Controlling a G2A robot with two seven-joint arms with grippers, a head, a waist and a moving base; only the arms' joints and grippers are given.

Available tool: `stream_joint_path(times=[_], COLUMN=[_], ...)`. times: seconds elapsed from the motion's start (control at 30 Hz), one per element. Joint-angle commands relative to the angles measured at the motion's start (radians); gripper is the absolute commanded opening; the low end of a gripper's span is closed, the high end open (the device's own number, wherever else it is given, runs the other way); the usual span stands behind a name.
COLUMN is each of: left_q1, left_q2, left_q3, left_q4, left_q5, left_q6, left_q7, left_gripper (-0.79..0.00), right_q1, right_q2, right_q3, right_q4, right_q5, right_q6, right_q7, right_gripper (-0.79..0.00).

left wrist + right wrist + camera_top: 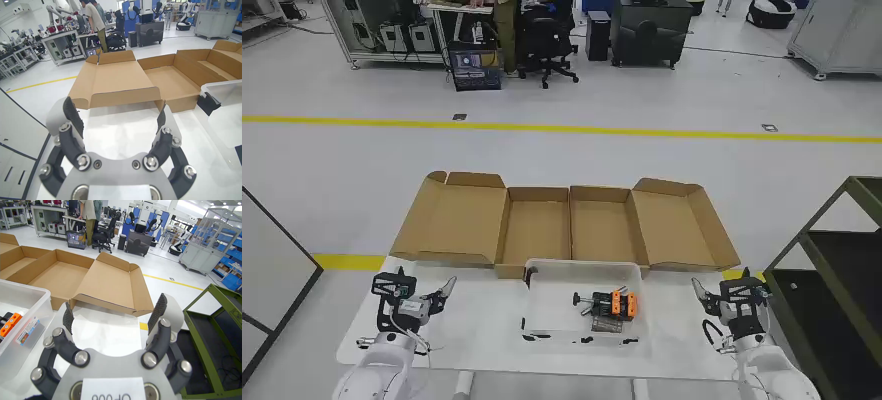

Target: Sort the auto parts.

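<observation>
We judge sorting not yet begun: the parts lie in the clear bin, just before the open cardboard boxes. Our left gripper and right gripper flank it, jaws apart, holding nothing.

- Cardboard boxes: plain brown.
- Bin: translucent white.
- Auto parts: orange and black.
- Table: white.
- Cart: olive green.
- Floor line: yellow.
- Right gripper pads: black, ribbed.
</observation>
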Motion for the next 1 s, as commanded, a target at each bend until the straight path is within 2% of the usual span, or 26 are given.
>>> stream_joint_path(times=[0.0,0.23,0.4,0.47,0.57,0.6,0.87,0.93,0.97], left_q1=[0.000,0.000,0.000,0.000,0.000,0.000,0.000,0.000,0.000], left_q2=[0.000,0.000,0.000,0.000,0.000,0.000,0.000,0.000,0.000], left_q3=[0.000,0.000,0.000,0.000,0.000,0.000,0.000,0.000,0.000], left_q4=[0.000,0.000,0.000,0.000,0.000,0.000,0.000,0.000,0.000], left_q5=[0.000,0.000,0.000,0.000,0.000,0.000,0.000,0.000,0.000], left_q6=[0.000,0.000,0.000,0.000,0.000,0.000,0.000,0.000,0.000], left_q7=[0.000,0.000,0.000,0.000,0.000,0.000,0.000,0.000,0.000], left_gripper=[0.000,0.000,0.000,0.000,0.000,0.000,0.000,0.000,0.000], right_q1=[0.000,0.043,0.088,0.119,0.176,0.186,0.186,0.185,0.196], right_q2=[0.000,0.000,0.000,0.002,0.011,0.014,0.014,0.015,0.016], right_q3=[0.000,-0.043,-0.086,-0.116,-0.109,-0.092,-0.092,-0.109,-0.120], right_q4=[0.000,-0.063,-0.106,-0.104,-0.073,-0.067,-0.067,-0.058,-0.039], right_q5=[0.000,-0.082,-0.095,-0.057,0.140,0.171,0.171,0.193,0.252], right_q6=[0.000,-0.049,-0.134,-0.251,-0.523,-0.565,-0.565,-0.601,-0.651], right_q7=[0.000,0.048,0.102,0.142,0.224,0.244,0.244,0.268,0.299], right_gripper=[-0.001,0.000,0.000,0.000,0.000,0.000,0.000,0.000,0.000])
